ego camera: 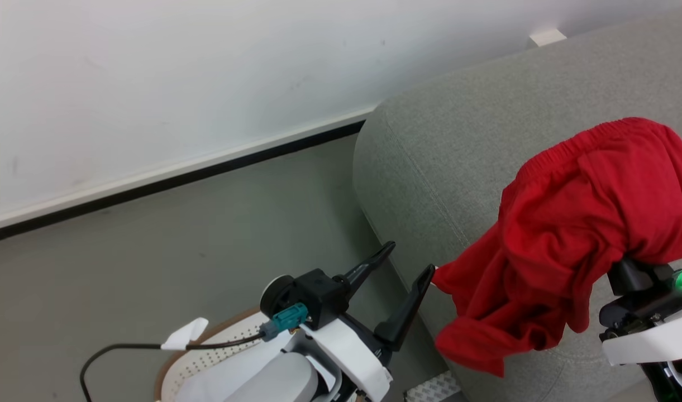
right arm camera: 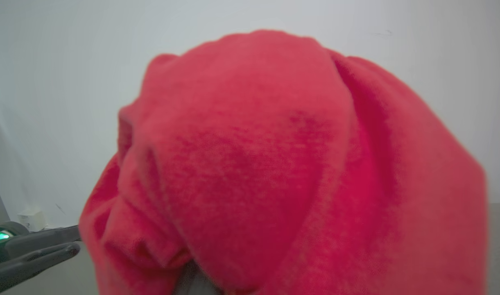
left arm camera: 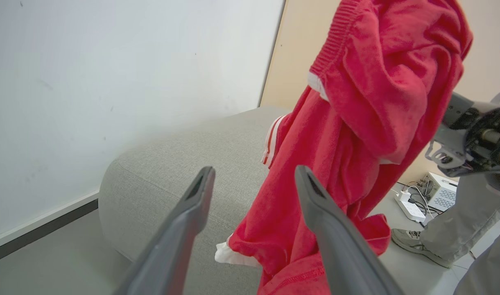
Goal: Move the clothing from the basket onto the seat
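The clothing (ego camera: 586, 223) hangs over our right gripper (ego camera: 631, 274) above the seat (ego camera: 458, 139); that gripper's fingers grip the cloth. Our left gripper (ego camera: 410, 258) has its fingers apart.

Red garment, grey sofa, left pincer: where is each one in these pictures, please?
red garment (ego camera: 586, 223): head view, middle of the hanging fabric.
grey sofa (ego camera: 458, 139): head view, bare top of the cushion.
left pincer (ego camera: 409, 258): head view, gap midway between its open fingertips.
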Available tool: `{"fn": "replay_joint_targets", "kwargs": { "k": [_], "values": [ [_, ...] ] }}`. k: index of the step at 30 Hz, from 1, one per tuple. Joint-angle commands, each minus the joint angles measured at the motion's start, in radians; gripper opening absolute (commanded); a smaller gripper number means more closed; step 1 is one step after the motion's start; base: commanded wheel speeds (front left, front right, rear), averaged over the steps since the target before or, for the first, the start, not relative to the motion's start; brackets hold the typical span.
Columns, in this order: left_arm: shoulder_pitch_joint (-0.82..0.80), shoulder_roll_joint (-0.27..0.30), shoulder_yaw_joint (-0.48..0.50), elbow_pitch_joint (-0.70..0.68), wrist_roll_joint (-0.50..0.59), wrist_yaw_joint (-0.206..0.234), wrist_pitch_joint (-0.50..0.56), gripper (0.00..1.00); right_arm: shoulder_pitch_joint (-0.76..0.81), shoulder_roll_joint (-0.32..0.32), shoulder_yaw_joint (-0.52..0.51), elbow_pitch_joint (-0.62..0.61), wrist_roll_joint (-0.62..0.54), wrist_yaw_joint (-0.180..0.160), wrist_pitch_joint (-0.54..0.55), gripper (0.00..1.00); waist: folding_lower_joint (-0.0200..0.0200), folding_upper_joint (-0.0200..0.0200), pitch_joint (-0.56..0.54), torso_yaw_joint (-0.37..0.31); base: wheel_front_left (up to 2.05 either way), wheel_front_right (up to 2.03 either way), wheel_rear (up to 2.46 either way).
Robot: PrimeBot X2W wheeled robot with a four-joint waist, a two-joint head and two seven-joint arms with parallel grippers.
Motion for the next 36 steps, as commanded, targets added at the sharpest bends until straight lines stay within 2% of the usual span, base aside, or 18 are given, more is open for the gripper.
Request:
{"fn": "replay_joint_targets", "kwargs": {
  "k": [1, 5, 9, 15, 16, 21, 25, 28, 30, 36],
  "values": [
    [-0.013, 0.002, 0.003, 0.006, 0.010, -0.005, -0.006, 1.00, -0.026, -0.002, -0.003, -0.005, -0.004, 0.002, -0.004, 0.00, 0.0000, -0.0001, 0.022, -0.011, 0.00, 0.00, 0.00],
    [-0.035, 0.011, -0.002, 0.006, 0.018, -0.006, 0.005, 1.00, -0.100, -0.018, 0.006, -0.005, 0.041, 0.002, -0.004, 0.00, 0.0000, -0.0001, 0.066, -0.010, 0.00, 0.00, 0.00],
    [-0.074, 0.023, -0.006, -0.011, 0.033, -0.005, 0.031, 1.00, -0.213, -0.059, -0.004, 0.018, 0.113, 0.002, -0.004, 0.00, 0.0000, -0.0001, 0.146, 0.020, 0.00, 0.00, 0.00],
    [-0.137, 0.052, 0.001, -0.055, 0.048, 0.001, 0.082, 1.00, -0.397, -0.179, -0.072, 0.089, 0.172, 0.001, -0.004, 0.00, 0.0000, -0.0001, 0.311, 0.090, 0.00, 0.00, 0.00],
    [-0.137, 0.052, 0.001, -0.055, 0.048, 0.001, 0.082, 1.00, -0.397, -0.179, -0.072, 0.089, 0.172, 0.001, -0.004, 0.00, 0.0000, -0.0001, 0.311, 0.090, 0.00, 0.00, 0.00],
    [-0.178, 0.078, 0.012, -0.094, 0.062, 0.013, 0.110, 1.00, -0.538, -0.310, -0.137, 0.214, 0.227, 0.000, -0.004, 0.00, 0.0000, -0.0001, 0.428, 0.150, 0.00, 0.00, 0.00],
    [-0.206, 0.090, 0.015, -0.124, 0.078, 0.023, 0.128, 1.00, -0.611, -0.367, -0.219, 0.355, 0.249, 0.000, -0.003, 0.00, 0.0000, -0.0001, 0.506, 0.197, 0.00, 0.00, 0.00],
    [-0.227, 0.095, 0.015, -0.145, 0.085, 0.029, 0.138, 1.00, -0.642, -0.379, -0.268, 0.496, 0.261, 0.000, -0.002, 0.00, 0.0000, -0.0001, 0.555, 0.223, 0.00, 0.00, 0.00],
    [-0.233, 0.101, 0.019, -0.156, 0.089, 0.033, 0.142, 1.00, -0.659, -0.382, -0.263, 0.589, 0.245, 0.000, -0.002, 0.00, 0.0000, -0.0001, 0.583, 0.235, 0.00, 0.00, 0.00],
    [-0.248, 0.108, 0.022, -0.170, 0.100, 0.043, 0.145, 1.00, -0.696, -0.312, -0.139, 0.788, 0.203, 0.000, 0.040, 0.00, 0.0000, -0.0001, 0.628, 0.237, 0.00, 0.00, 0.00]
  ]
}}
